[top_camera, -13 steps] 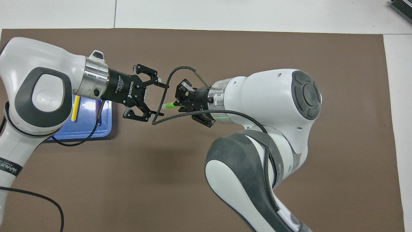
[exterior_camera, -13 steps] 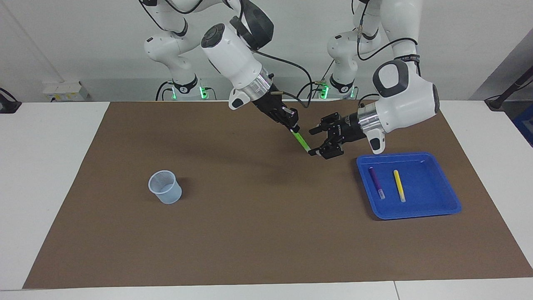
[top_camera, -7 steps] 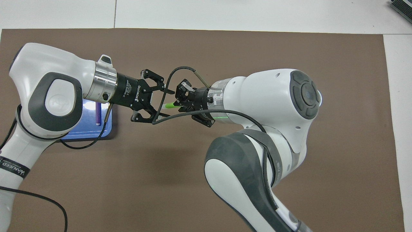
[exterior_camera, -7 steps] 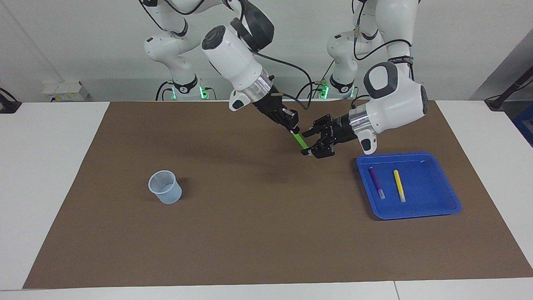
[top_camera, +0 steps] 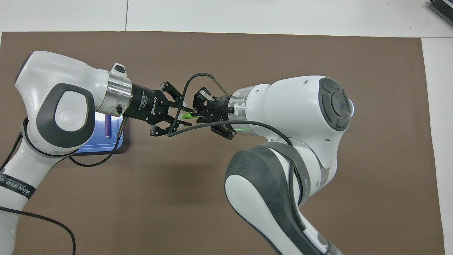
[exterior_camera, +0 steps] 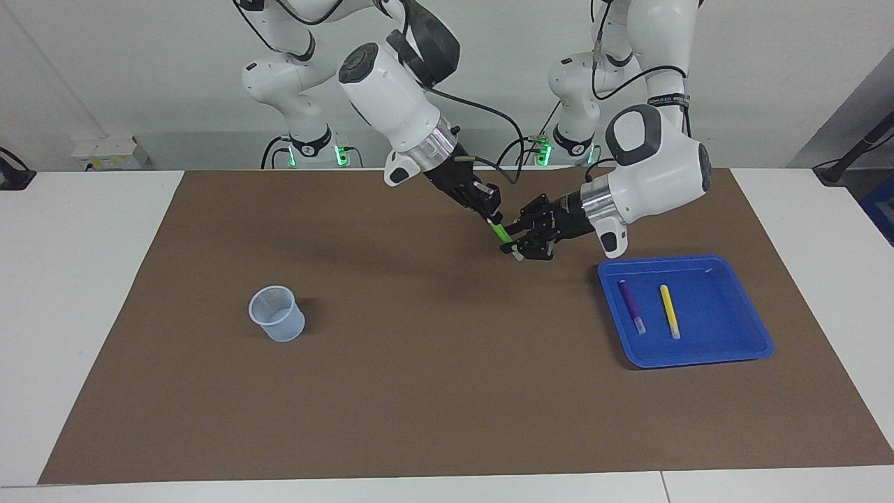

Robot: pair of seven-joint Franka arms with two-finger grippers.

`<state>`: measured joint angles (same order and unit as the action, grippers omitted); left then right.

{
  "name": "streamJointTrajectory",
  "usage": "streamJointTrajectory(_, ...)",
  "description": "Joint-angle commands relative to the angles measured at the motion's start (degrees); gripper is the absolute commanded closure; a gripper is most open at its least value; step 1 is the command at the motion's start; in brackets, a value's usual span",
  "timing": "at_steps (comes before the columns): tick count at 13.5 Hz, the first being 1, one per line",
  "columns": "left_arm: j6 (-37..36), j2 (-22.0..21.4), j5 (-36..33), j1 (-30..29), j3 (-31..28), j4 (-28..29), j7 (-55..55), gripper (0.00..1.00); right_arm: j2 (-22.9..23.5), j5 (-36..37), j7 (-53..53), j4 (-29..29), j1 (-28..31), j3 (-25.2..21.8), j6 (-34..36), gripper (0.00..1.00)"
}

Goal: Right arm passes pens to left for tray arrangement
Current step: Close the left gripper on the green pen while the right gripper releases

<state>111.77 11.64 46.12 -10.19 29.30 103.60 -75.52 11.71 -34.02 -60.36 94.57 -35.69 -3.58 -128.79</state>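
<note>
My right gripper is shut on the green pen and holds it slanting down over the mat, between the arms; it also shows in the overhead view. My left gripper is open, its fingers narrowed on either side of the green pen's whitish free end; it shows in the overhead view too. The purple pen and the yellow pen lie side by side in the blue tray toward the left arm's end. In the overhead view the left arm covers most of the tray.
A small translucent plastic cup stands upright on the brown mat toward the right arm's end. The right arm hides it in the overhead view. White table surface borders the mat.
My left gripper has moved toward the right gripper, onto the green pen's free end, and its fingers have narrowed around it. The right gripper has stayed in place with the pen.
</note>
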Motion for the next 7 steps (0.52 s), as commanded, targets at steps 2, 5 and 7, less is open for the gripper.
streamJointTrajectory(2, 3.80, -2.59, 0.19, 1.05, -0.39, 3.36, -0.50, 1.00, 0.06, -1.13, -0.46, 0.35, -0.35, -0.11, -1.38, 0.99)
streamJointTrajectory(5, 3.46, -2.58, 0.19, 0.96, -0.39, 3.19, -0.33, 1.00, 0.06, -1.04, -0.46, 0.26, -0.35, -0.11, -1.38, 0.99)
streamJointTrajectory(7, 3.01, -2.50, 0.19, 0.78, -0.39, 2.75, -0.42, 1.00, 0.06, -1.04, -0.46, 0.26, -0.35, -0.11, -1.38, 0.98)
